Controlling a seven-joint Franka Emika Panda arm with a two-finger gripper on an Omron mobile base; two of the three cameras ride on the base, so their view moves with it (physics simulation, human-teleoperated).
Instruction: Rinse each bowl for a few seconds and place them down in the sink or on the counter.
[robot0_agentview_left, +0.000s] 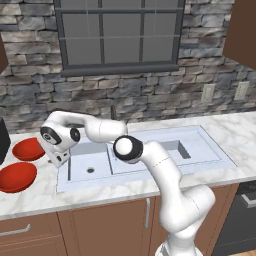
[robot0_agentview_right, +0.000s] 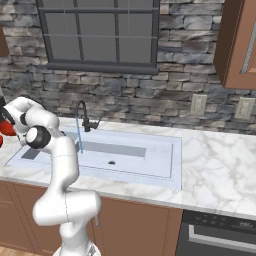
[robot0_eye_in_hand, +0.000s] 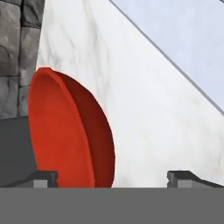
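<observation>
Two red bowls (robot0_agentview_left: 19, 176) sit on the marble counter (robot0_agentview_left: 235, 132) left of the sink (robot0_agentview_left: 145, 155), one nearer, one farther (robot0_agentview_left: 28, 149). The gripper (robot0_eye_in_hand: 113, 178) hangs over the counter just beside the farther bowl, its jaws spread wide and holding nothing. A thin stream runs from the faucet (robot0_agentview_right: 84, 117).

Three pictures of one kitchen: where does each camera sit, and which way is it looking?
Left base view: behind the arm's left, looking down at the sink and two red bowls; the arm rises lower right.
Right base view: behind its right, same sink, running faucet; arm lower left.
Hand view: on the hand, facing a bowl on the counter past the open gripper.
</observation>
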